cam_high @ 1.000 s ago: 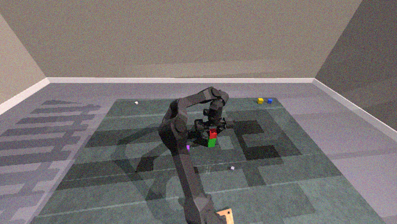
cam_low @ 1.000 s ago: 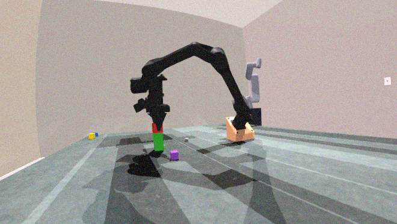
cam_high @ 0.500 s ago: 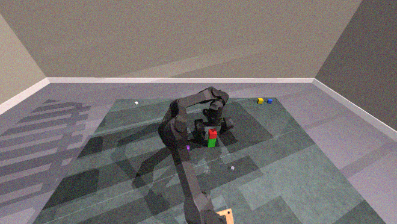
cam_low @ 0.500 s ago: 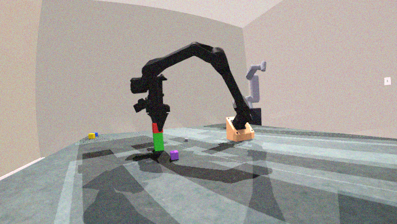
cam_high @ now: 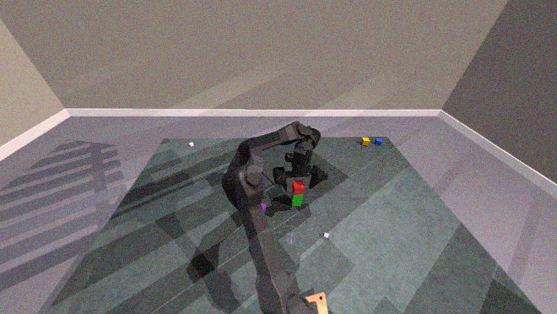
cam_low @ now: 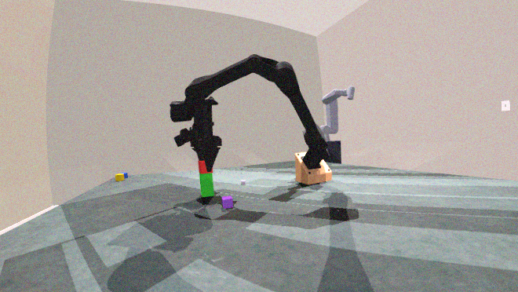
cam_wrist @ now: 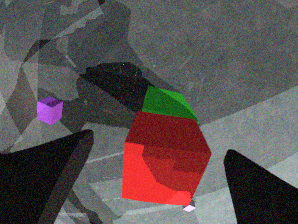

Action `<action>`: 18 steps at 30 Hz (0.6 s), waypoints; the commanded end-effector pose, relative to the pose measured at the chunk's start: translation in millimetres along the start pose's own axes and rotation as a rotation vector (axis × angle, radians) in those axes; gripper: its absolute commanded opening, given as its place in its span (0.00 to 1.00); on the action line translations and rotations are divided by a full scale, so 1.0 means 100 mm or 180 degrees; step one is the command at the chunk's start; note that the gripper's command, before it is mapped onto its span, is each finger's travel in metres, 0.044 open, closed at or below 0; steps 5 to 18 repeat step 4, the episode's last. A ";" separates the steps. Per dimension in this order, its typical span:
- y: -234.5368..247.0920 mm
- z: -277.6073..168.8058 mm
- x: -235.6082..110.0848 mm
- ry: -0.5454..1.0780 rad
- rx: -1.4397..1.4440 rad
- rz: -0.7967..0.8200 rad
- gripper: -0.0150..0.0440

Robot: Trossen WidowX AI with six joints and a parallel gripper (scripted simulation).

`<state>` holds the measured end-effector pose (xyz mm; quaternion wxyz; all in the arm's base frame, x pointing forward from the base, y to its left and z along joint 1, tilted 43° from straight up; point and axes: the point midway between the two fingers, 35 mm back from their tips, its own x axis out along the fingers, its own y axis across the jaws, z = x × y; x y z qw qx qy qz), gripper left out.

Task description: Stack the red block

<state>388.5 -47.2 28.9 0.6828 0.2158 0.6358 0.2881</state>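
Mid-worktop: red block point(cam_high: 299, 186) sits atop green tower point(cam_high: 297, 200), directly below and between the jaws, which stand wide apart, gripping nothing; straight-up retreat looks safest

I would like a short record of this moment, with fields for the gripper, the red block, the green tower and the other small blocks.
gripper: open, fingers on either side of the red block, holding nothing
red block: on top of the green tower
green tower: upright
purple block: beside the tower's foot
yellow block and blue block: together, far from the tower
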 end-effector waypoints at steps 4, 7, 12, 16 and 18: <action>0.00 0.00 0.00 0.0000 -0.0001 0.0001 1.00; 0.00 0.00 0.00 0.0000 -0.0001 0.0001 1.00; 0.00 0.00 0.00 0.0000 -0.0001 0.0001 1.00; 0.00 0.00 0.00 0.0000 -0.0001 0.0001 1.00; 0.00 0.00 0.00 0.0000 -0.0001 0.0001 1.00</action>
